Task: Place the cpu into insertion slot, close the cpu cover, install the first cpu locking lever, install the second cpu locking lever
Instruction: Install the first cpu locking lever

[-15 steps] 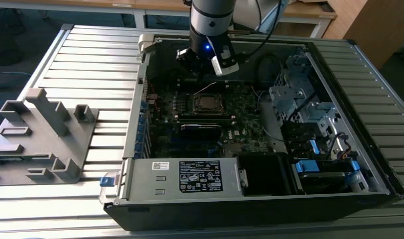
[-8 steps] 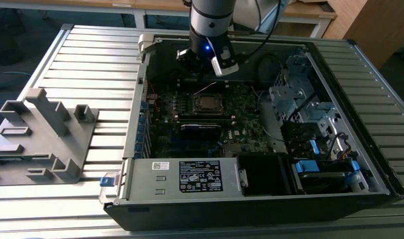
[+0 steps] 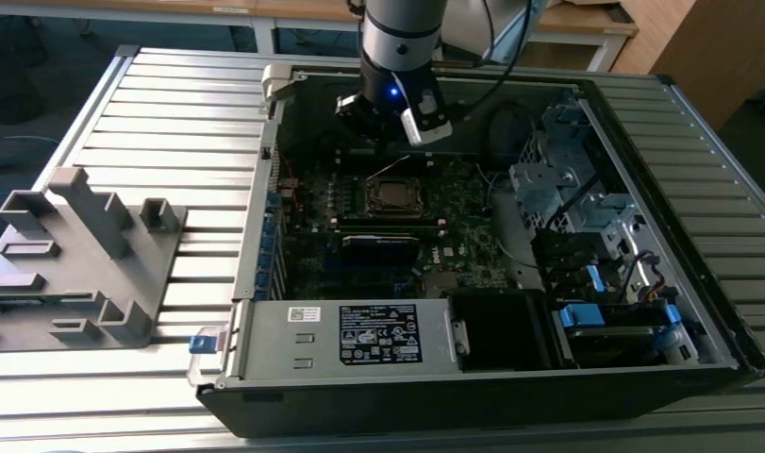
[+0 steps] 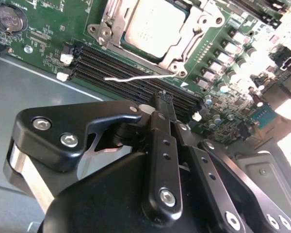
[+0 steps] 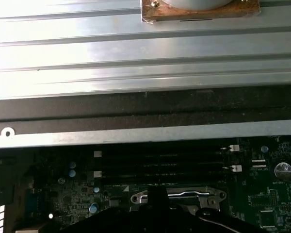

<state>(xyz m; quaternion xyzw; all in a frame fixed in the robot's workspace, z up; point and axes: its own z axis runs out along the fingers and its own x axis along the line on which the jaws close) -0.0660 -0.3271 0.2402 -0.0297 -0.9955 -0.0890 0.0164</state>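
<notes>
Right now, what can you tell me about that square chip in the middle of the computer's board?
The cpu is a flat square chip with a pale, dull metal top. It lies level on the green board, with the silvery cpu cover framing its edges. The gripper is apart from it.

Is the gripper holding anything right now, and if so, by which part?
Nothing is held. In the second wrist view the gripper is shut on nothing, its tip close to the thin wire lever beside the chip.
</notes>
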